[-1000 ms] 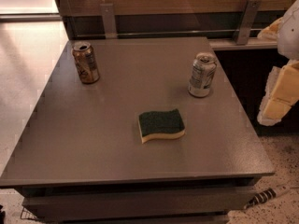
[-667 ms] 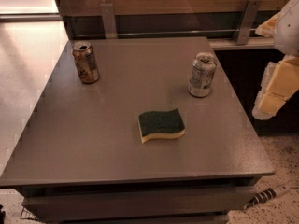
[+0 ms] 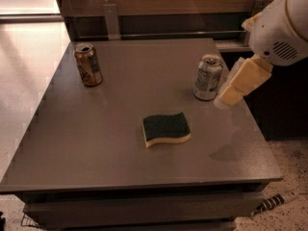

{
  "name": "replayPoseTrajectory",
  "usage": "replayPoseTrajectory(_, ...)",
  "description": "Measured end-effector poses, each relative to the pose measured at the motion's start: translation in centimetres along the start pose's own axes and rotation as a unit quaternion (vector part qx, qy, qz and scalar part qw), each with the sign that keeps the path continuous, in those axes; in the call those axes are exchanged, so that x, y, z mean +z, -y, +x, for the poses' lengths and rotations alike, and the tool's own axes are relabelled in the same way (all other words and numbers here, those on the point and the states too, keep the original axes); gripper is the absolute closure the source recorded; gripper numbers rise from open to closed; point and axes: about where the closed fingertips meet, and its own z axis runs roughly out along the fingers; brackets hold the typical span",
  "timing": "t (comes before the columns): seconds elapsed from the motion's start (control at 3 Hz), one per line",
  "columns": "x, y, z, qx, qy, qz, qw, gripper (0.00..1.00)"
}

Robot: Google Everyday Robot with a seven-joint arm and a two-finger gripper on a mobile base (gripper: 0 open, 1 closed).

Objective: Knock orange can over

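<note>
The orange can (image 3: 87,64) stands upright at the far left of the grey table (image 3: 96,143), its silver top with pull tab showing. My gripper (image 3: 230,95) hangs from the white arm (image 3: 281,30) at the right, above the table's right side, close to the right of a silver-white can (image 3: 208,78). The gripper is far from the orange can, across the table's width.
A green sponge with a pale yellow underside (image 3: 166,129) lies near the table's middle. A dark wall with metal posts (image 3: 111,20) runs behind the table. Pale floor lies to the left, speckled floor at the lower right.
The arm and gripper have moved left, from beyond the table's right edge to over the table beside the silver-white can. The cans and sponge have not moved.
</note>
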Motion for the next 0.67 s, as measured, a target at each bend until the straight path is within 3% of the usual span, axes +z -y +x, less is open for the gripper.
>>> replayPoseTrajectory(0.33, 1.7, 0.3, -2.4, 0.039, 0.076, 0.018, 0.9962, 0.0)
replayPoseTrajectory(0.67, 2.9, 2.0, -6.4, 0.05, 0.164, 0.037, 0.9846, 0.0)
